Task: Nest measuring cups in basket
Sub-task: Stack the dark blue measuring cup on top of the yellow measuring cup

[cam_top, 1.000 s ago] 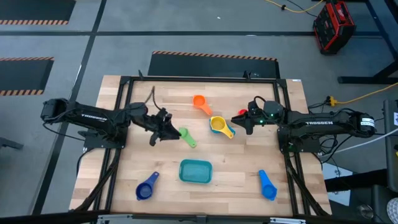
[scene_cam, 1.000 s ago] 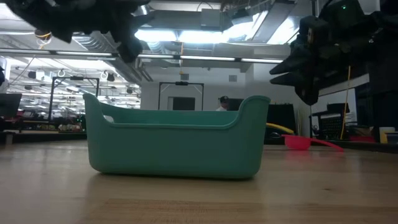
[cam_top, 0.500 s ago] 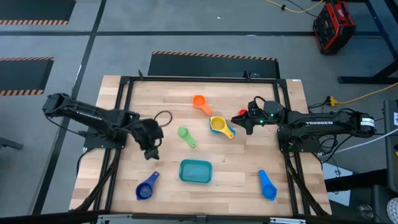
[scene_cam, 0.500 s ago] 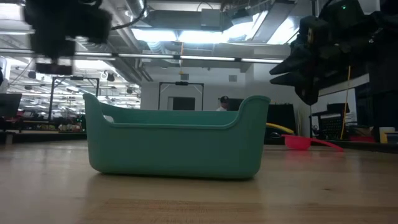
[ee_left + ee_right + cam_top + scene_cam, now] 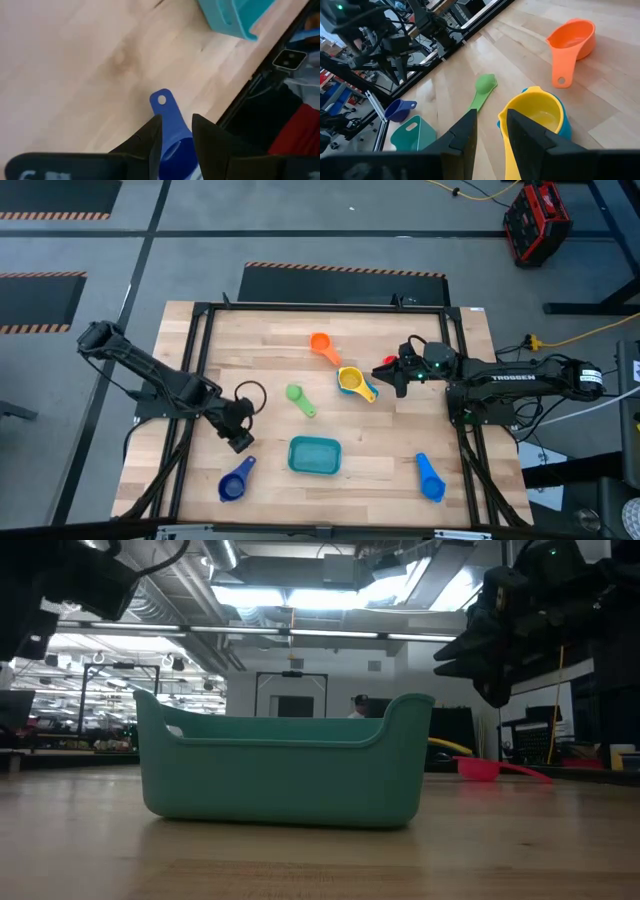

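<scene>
While the teal basket [image 5: 314, 455] sits empty at six o'clock on the wooden surface [image 5: 270, 340], every measuring cup lies outside it. The dark blue cup [image 5: 235, 481] lies at about eight o'clock from the basket, near the front edge; the blue cup [image 5: 430, 478] lies well apart at four o'clock. Toward twelve o'clock the green cup [image 5: 299, 399] lies alone, the yellow cup [image 5: 353, 381] is nested in a light blue cup [image 5: 564, 125], the orange cup [image 5: 323, 344] lies beyond them, and a red cup [image 5: 490, 768] shows partly under the right arm.

The left tool [image 5: 238, 439] is moving well above the table, near the handle end of the dark blue cup, at ten o'clock from the basket; in its wrist view the fingers [image 5: 150, 142] stand slightly apart with the cup's handle between them, clamped on nothing. The right tool [image 5: 385, 372] waits just beside the yellow cup, its fingers [image 5: 465, 132] also narrowly apart and empty.

The risk, as I judge it, lies in the left pickup: the handle is thin and flat, so a descent slightly off line could push the cup toward the front edge or pinch it askew, letting it swing or drop short of the basket. Grasped crooked, it may also land tilted and hinder later nesting.
</scene>
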Robot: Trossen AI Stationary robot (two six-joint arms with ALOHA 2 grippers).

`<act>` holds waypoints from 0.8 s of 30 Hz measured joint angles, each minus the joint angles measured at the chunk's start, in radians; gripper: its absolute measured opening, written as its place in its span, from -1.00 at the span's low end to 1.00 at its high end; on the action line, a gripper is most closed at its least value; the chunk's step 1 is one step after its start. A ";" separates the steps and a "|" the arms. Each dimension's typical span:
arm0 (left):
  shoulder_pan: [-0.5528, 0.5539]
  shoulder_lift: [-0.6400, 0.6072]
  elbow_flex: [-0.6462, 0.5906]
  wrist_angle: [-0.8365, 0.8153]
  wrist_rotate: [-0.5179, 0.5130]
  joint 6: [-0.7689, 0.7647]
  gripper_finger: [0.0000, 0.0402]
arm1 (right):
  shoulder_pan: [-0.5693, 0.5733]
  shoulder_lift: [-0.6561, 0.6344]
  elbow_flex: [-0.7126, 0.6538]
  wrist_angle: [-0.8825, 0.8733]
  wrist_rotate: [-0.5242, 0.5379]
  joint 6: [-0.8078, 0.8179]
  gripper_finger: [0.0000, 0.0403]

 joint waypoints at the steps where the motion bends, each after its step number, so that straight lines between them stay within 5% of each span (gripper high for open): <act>1: -0.009 0.013 -0.004 -0.002 0.000 -0.007 -0.51 | 0.000 0.000 0.000 -0.001 0.000 0.000 -0.45; 24: -0.093 0.285 -0.006 0.168 0.124 -0.020 -0.51 | 0.000 0.008 0.000 -0.016 0.000 -0.026 -0.45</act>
